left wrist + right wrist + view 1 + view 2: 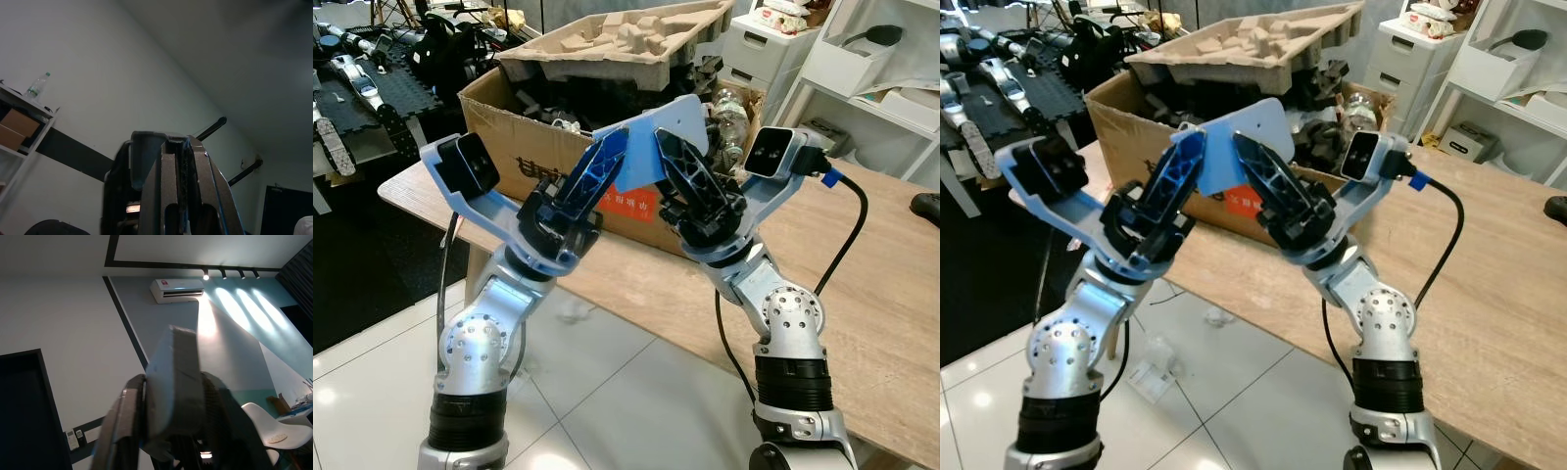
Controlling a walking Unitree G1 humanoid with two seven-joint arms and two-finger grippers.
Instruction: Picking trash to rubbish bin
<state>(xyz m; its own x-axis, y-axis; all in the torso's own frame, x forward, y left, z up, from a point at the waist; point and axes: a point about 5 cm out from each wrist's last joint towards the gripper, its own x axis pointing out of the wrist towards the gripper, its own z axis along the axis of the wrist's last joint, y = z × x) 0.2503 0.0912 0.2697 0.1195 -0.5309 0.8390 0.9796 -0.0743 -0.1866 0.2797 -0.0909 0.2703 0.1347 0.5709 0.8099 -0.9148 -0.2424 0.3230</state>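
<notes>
I hold a flat pale blue piece of trash (661,137) up high. My right tool (677,162) is closed on it, and my left tool (603,164) pinches its other edge. Next I think I must carry it to a bin, maybe the cardboard box (509,137) on the desk (891,294).

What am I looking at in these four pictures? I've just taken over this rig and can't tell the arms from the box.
Two pictures come from the robot's head, looking down at its own silver arms. The other two come from cameras on its wrists, looking along the black fingers toward walls and ceiling. The left gripper and right gripper are raised together, and a flat pale blue piece sits between them; the right one is clamped on it. Behind stands a cardboard box full of packaging on a wooden table.
</notes>
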